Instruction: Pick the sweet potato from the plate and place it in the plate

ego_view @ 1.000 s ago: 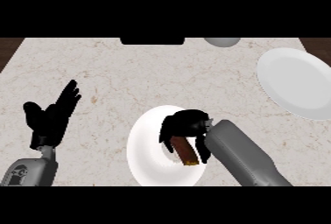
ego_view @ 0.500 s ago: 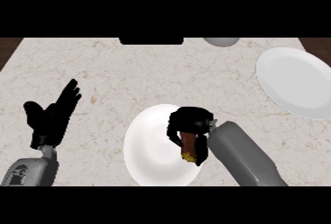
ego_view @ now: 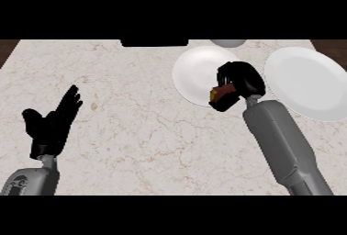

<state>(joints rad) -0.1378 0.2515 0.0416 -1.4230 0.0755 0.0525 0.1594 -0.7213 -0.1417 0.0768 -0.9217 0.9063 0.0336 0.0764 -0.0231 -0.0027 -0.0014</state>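
Fingers (ego_view: 229, 73) of the right hand (ego_view: 247, 82) hide most of the sweet potato (ego_view: 220, 94); the rightmost plate (ego_view: 305, 82) is cropped.

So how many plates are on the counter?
2: a centre plate, partly behind the right robot hand holding the sweet potato, and a second plate at the right edge.

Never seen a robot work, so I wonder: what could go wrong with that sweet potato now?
The sweet potato sticks out of the right hand's curled fingers, so it might slip free. It hangs at the middle plate's edge, short of the right plate; released now, it could miss.
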